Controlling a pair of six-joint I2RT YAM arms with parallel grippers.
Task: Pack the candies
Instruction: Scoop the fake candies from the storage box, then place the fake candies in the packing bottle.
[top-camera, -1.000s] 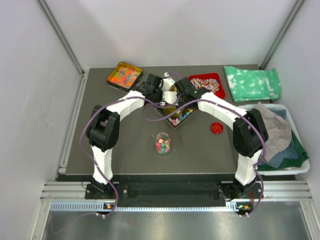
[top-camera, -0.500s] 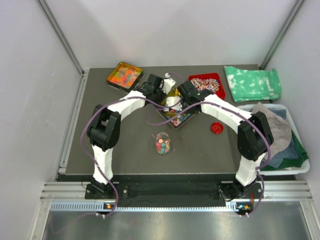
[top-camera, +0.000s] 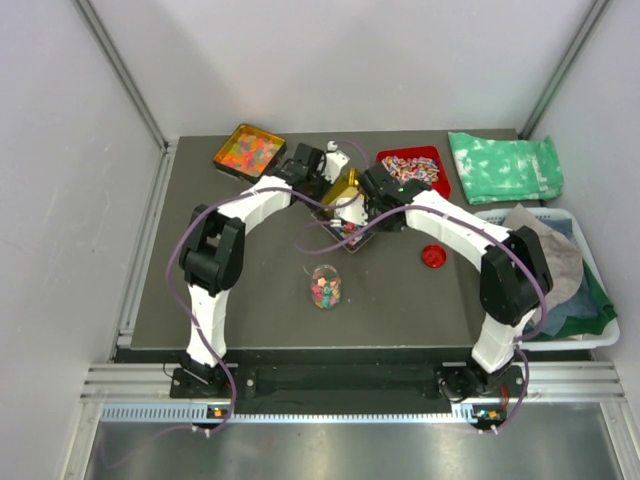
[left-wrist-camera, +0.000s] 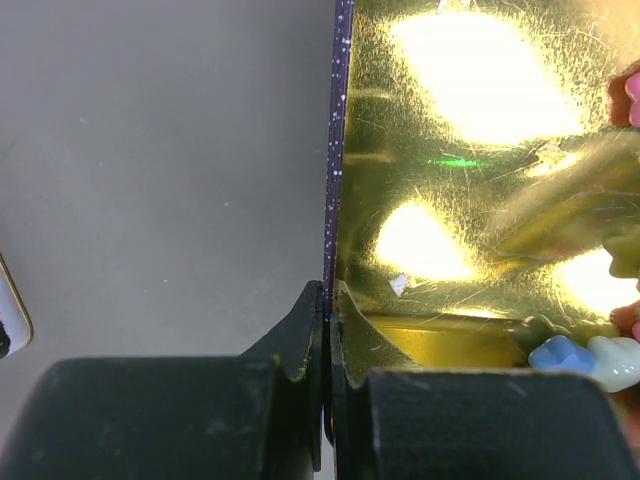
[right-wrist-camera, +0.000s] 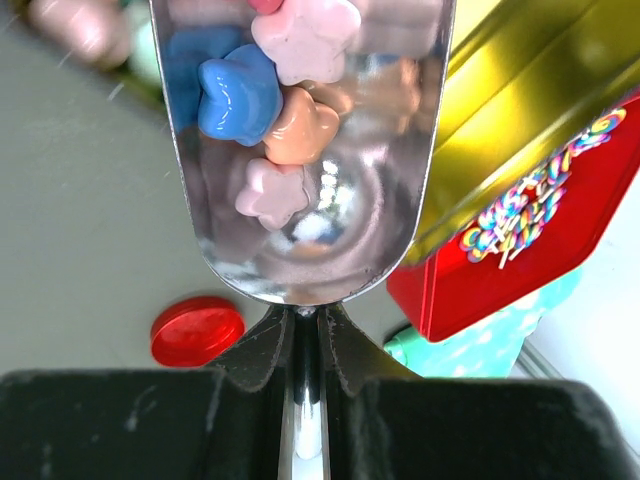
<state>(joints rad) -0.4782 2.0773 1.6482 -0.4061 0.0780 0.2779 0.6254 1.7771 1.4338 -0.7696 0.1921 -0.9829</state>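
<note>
no text, label, brand, number or sign is legible in any of the three views.
</note>
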